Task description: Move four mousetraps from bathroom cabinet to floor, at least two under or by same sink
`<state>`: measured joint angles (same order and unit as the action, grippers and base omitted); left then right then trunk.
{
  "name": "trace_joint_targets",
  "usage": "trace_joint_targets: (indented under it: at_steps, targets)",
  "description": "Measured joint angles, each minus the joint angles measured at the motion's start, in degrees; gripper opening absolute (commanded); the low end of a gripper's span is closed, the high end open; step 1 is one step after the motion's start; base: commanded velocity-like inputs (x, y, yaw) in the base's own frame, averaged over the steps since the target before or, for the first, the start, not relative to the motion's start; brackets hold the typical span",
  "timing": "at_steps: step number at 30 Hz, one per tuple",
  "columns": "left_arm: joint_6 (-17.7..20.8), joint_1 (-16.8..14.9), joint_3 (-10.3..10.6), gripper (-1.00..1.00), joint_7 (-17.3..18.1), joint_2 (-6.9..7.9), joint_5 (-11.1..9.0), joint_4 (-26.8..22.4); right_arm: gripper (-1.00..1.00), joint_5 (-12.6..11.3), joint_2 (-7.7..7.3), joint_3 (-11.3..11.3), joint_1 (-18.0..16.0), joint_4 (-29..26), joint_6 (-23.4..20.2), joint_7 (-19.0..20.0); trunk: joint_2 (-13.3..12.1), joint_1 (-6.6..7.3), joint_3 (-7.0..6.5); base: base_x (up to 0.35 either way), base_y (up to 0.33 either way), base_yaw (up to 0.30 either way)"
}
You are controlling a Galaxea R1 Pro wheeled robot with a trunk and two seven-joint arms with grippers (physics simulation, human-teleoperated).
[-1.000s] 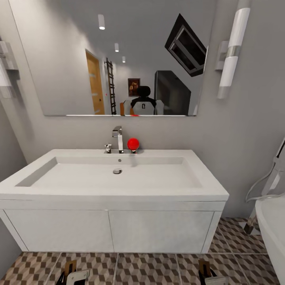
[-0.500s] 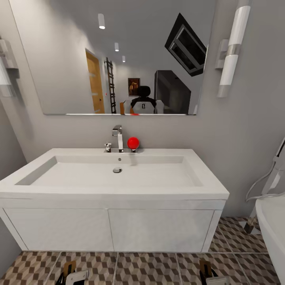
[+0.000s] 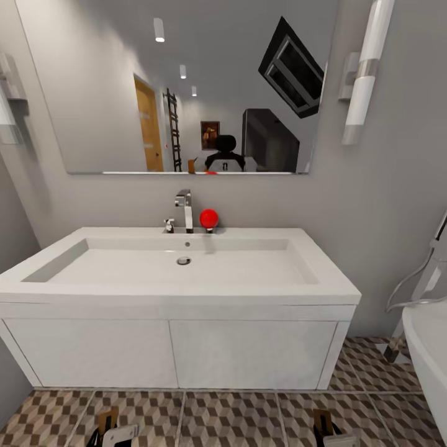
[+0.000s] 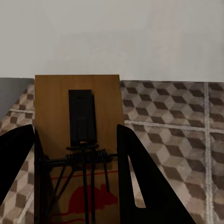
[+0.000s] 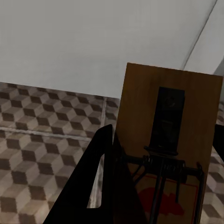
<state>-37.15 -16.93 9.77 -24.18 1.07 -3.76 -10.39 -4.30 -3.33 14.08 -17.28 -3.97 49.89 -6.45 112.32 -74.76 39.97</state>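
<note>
The bathroom sink (image 3: 186,292) with its white two-door vanity (image 3: 174,354) stands straight ahead on the cube-patterned bathroom floor (image 3: 230,422). At the head view's lower edge my left gripper (image 3: 115,433) holds a brown mousetrap (image 3: 109,419) over the tiles in front of the vanity. My right gripper (image 3: 329,434) holds another mousetrap (image 3: 320,420) the same way. In the left wrist view a mousetrap (image 4: 77,107) sits between the black fingers of the left gripper (image 4: 75,128). The right wrist view shows a mousetrap (image 5: 170,112) beside one black finger (image 5: 100,154). The cabinet is in view.
A rounded white bathtub (image 3: 428,347) with a chrome hose fitting (image 3: 422,285) crowds the right side. A grey wall closes the left. On the basin's back ledge are a chrome faucet (image 3: 184,208) and a red ball (image 3: 208,218). A mirror (image 3: 186,87) hangs above.
The whole head view has shifted slightly, so the sink and mirror sit a little higher in the picture. Both grippers keep their place and their mousetraps.
</note>
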Motion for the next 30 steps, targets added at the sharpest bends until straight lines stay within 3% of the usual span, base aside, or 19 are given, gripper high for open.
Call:
trace_joint_targets:
  at_steps: [30]
  targets:
    - [0.0, 0.0, 0.0, -1.00, 0.0, -0.04, 0.0, 0.0, -1.00, 0.0, 0.00, 0.1, 0.0, 0.0, 0.0, 0.0, 12.0, -6.59, 5.39, 0.000, 0.000, 0.000]
